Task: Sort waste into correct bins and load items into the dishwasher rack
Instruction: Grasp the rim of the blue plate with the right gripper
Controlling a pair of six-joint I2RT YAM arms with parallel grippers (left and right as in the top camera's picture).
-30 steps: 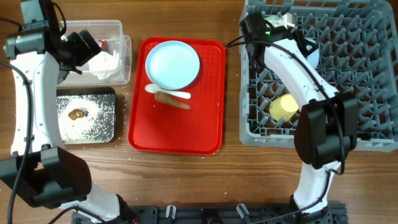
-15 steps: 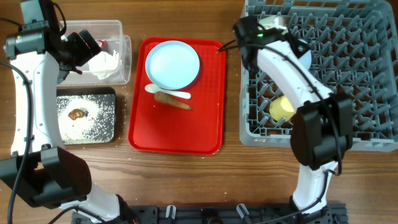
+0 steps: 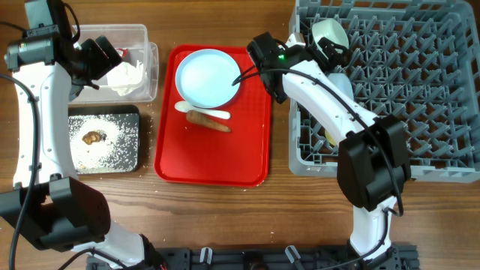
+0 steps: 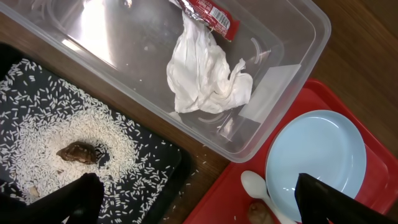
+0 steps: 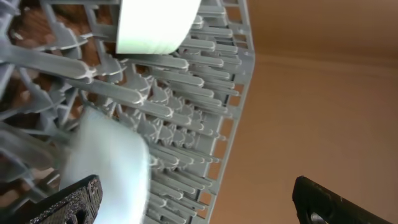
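My right gripper (image 3: 324, 54) hangs open at the dishwasher rack's (image 3: 420, 112) left edge with nothing between its fingers (image 5: 68, 202). Two pale blue bowls (image 5: 106, 168) (image 5: 155, 25) sit among the pegs in front of it, and the yellow cup (image 3: 330, 139) lies partly under the arm. Over the clear tub (image 4: 292, 37) my left gripper (image 4: 202, 199) is open and empty. The tub holds the napkin (image 4: 208, 78) and wrapper (image 4: 208, 12). On the black tray (image 3: 105, 161) are crumbs and a brown lump (image 4: 78, 152). The plate (image 3: 208, 77), spoon (image 3: 202, 111) and sausage stick (image 3: 208, 120) lie on the red tray (image 3: 210, 157).
The red tray sits between the two bins on the left and the rack on the right. Bare wooden table (image 3: 225, 217) runs along the front. Stray crumbs lie on the wood beside the black tray.
My right gripper has opened, let go of a bowl in the rack, and drawn back to the left. The left arm has not moved.
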